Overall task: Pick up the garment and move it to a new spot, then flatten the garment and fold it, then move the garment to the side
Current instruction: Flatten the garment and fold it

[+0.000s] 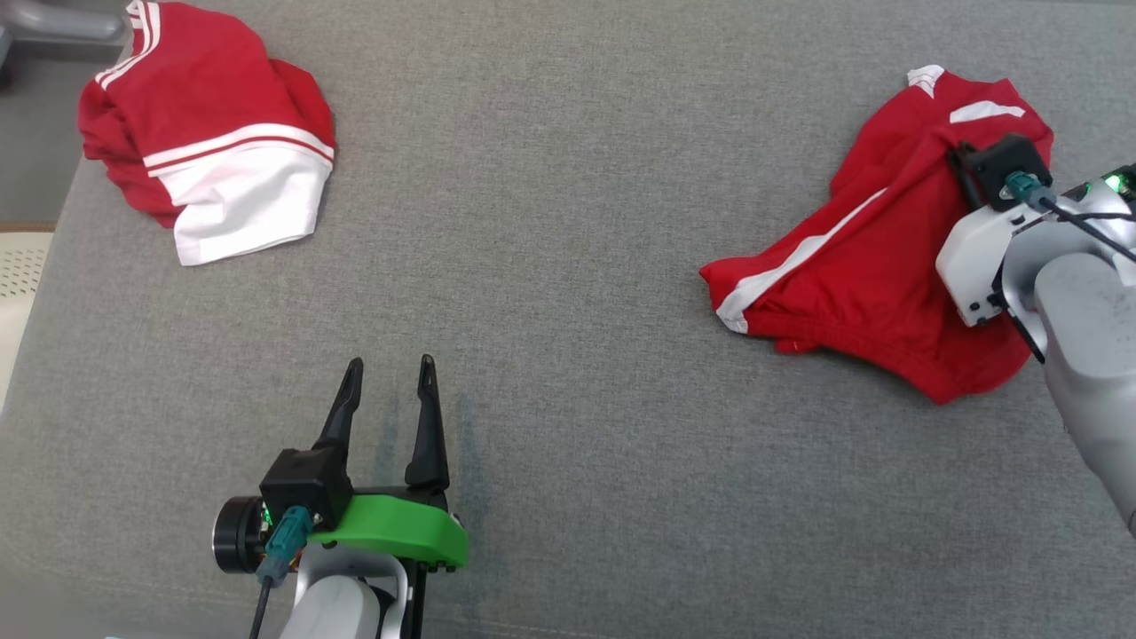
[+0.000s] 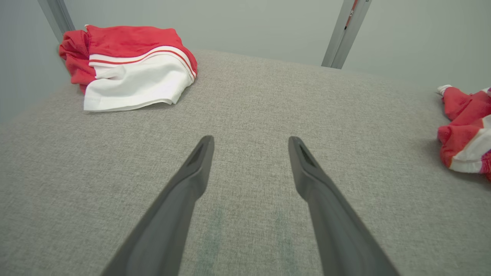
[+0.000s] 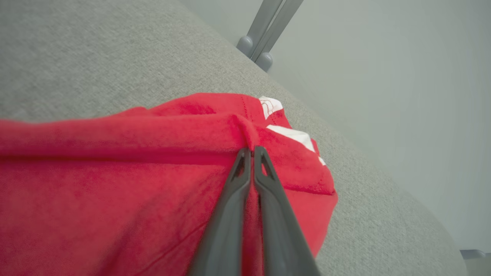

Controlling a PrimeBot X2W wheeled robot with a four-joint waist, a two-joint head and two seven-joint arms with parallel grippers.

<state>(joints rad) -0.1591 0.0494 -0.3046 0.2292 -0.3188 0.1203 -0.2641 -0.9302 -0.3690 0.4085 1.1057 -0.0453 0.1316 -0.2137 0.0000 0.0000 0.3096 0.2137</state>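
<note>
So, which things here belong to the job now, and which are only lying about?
In the job: red garment on the right; right gripper, shut on its fold.
Lying about: red-and-white garment at far left; left gripper, open above the grey surface.

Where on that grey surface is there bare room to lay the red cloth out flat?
The widest bare stretch is the middle of the surface, between the folded pile and the garment, beyond the left gripper. The near right is bare too. Crowded: the right edge, where the right gripper pinches the garment.
</note>
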